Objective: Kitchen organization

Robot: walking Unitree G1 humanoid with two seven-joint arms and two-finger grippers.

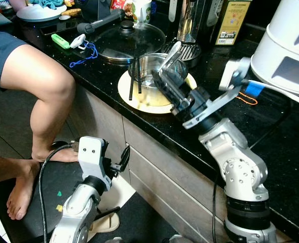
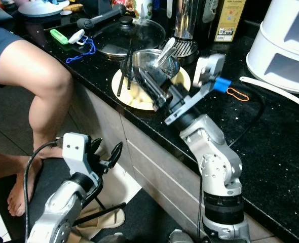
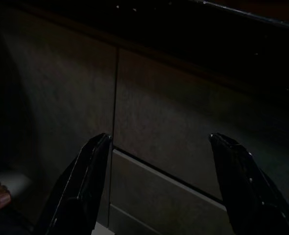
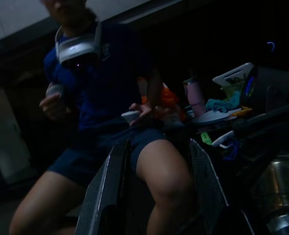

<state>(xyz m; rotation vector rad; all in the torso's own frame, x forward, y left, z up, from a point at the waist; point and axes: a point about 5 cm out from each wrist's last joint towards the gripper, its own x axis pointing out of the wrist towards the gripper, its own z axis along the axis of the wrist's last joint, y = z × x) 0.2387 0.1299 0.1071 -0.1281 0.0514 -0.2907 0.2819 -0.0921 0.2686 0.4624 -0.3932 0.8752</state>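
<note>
Steel pot sits on a pale round plate near the counter edge, black chopsticks leaning beside it and a glass lid just behind. Right tool is up at the pot's near rim with fingers spread apart and nothing held. I'd guess it's lining up a grab: one finger inside the rim, one outside, then close slowly so the pot doesn't skate off the plate or knock the chopsticks. Left tool hangs idle low by the cabinet front, open and empty. Right wrist view looks past the pot at a seated person's leg, while the head views give the counter layout.
</note>
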